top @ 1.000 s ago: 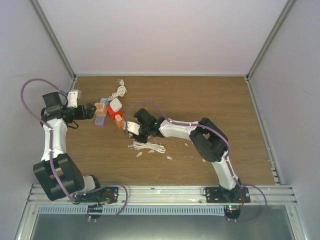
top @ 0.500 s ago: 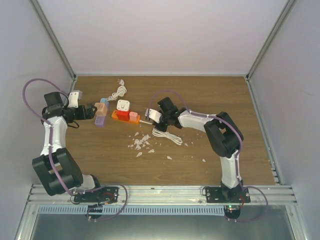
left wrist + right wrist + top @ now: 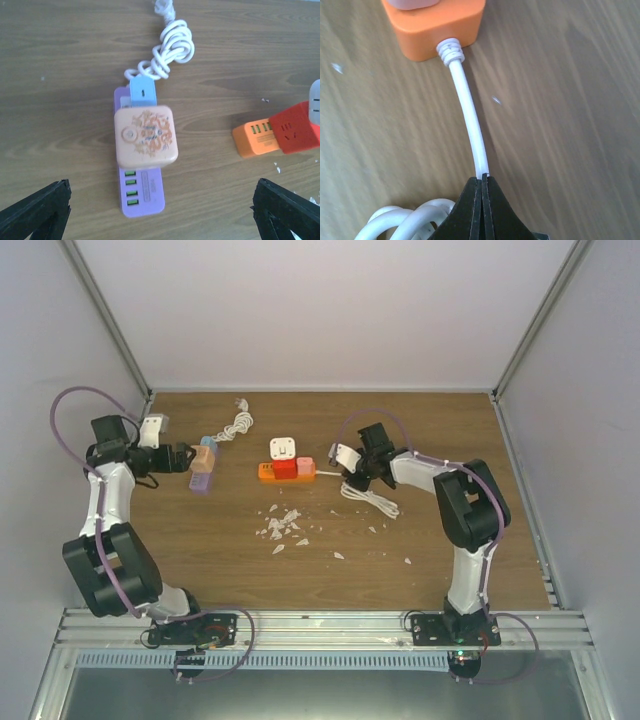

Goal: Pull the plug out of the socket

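nearest the arm bases, a scatter of white chips (image 3: 281, 525) lies on the wooden table (image 3: 430, 420), at about 6 o'clock from the socket (image 3: 285, 472). loose loops of the socket's cord (image 3: 467, 115) lie at 4 o'clock from it

the right gripper (image 3: 482, 179) sits at 3 o'clock from the socket. its jaws are pinched tight on the socket's cord, close to where the cord leaves the orange end

the socket lies mid-table along the 9-to-3 line, with a red block (image 3: 287, 468) and a pink block (image 3: 305, 465) on its face. the plug (image 3: 283, 448) is white and squarish. it stands at the red block's 12 o'clock edge, touching it (whether its pins are fully home cannot be told from above)

the left gripper (image 3: 188, 457) is at 9 o'clock from the socket, well apart from it, and its jaws are spread wide and hold nothing. in its wrist view the fingers (image 3: 35, 210) stand either side of a purple strip (image 3: 142, 200), clear of it. a tan cube (image 3: 145, 137) sits on that strip with a light-blue cube (image 3: 142, 92) just beyond it at 12 o'clock. farthest out, at 1 o'clock, lies a coiled white lead (image 3: 170, 47)
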### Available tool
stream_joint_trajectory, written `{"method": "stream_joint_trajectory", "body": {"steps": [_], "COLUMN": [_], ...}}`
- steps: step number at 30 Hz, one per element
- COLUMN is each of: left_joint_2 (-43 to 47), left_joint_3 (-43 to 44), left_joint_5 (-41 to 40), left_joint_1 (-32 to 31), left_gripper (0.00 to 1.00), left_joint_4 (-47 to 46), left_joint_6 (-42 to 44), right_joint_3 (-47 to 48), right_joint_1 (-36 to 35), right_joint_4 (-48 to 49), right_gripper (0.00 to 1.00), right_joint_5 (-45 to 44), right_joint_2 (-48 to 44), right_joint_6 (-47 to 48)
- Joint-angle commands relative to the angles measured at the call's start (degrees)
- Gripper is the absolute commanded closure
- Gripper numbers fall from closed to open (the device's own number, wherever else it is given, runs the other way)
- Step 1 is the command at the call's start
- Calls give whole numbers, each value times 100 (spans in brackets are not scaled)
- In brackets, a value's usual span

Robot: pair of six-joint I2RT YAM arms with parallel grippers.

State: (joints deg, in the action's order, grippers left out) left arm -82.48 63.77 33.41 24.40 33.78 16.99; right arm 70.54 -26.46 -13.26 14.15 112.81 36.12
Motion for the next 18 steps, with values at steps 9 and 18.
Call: {"method": "stream_joint_trajectory", "body": {"steps": [9,18], "left_joint_2": [-1508,-3253], "left_joint_3": [1860,3642], "left_joint_5": [-90,-463], "left_joint_1": [-996,-1542], "left_gripper": [1,1], "left_joint_4": [273,591], "left_joint_6": [1150,1419], "right_joint_3": [-172,-67], "right_joint_1": [1352,2086], "right_joint_4": [-202,-295], "right_gripper": [99,99], "right_joint_5": [-186,45], "right_joint_2": [13,106], "right_joint_6": [595,692]}}
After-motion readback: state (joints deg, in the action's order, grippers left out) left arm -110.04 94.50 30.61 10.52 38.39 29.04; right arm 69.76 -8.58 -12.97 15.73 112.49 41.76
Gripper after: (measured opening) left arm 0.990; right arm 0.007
